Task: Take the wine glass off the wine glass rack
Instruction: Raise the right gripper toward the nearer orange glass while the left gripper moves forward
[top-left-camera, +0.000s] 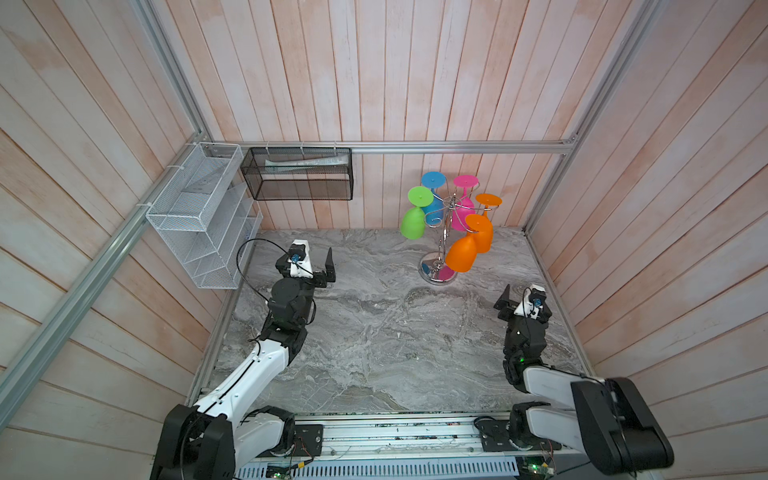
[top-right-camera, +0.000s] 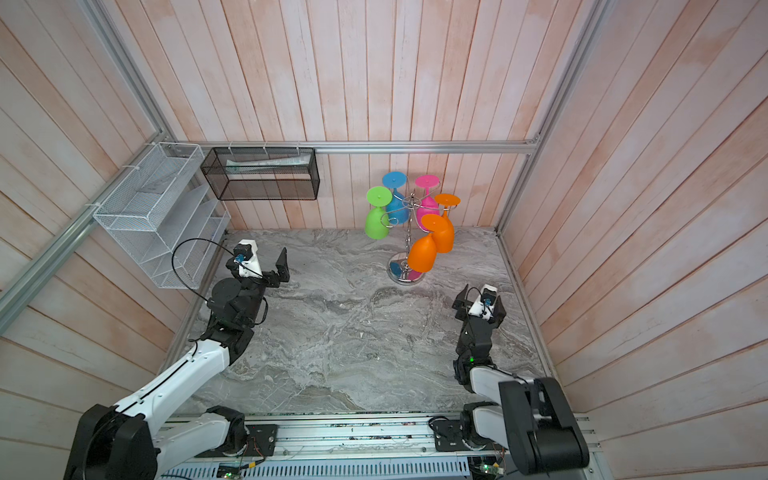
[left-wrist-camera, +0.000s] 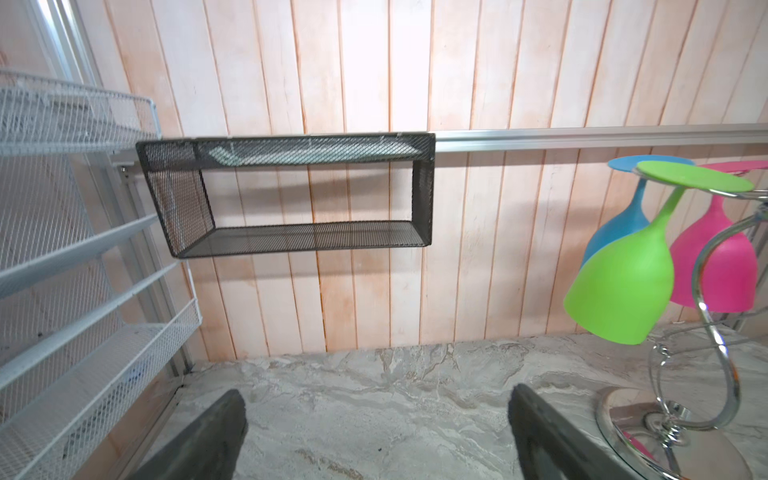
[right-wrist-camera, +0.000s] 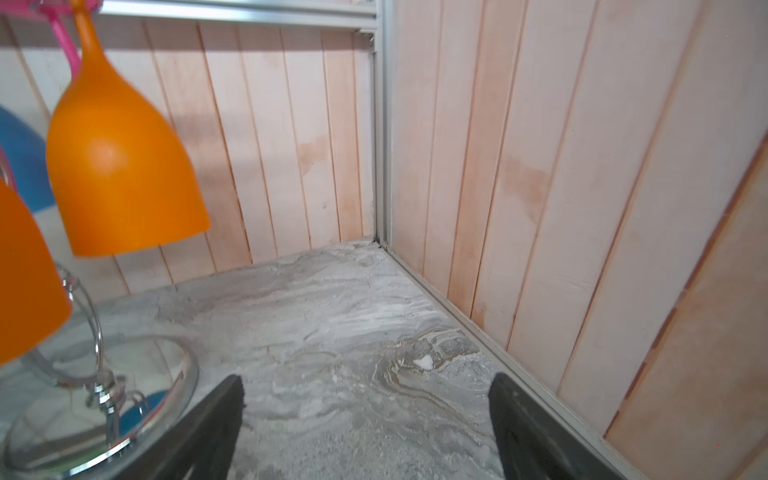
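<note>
left tool (left-wrist-camera: 376, 399) wide apart, empty | right tool (right-wrist-camera: 365, 382) wide apart, empty | rack (top-left-camera: 428, 268) base partly behind front orange glass (top-left-camera: 461, 253)

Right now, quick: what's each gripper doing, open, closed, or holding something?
The left gripper is open, holding nothing.
The right gripper is open, holding nothing.
</note>
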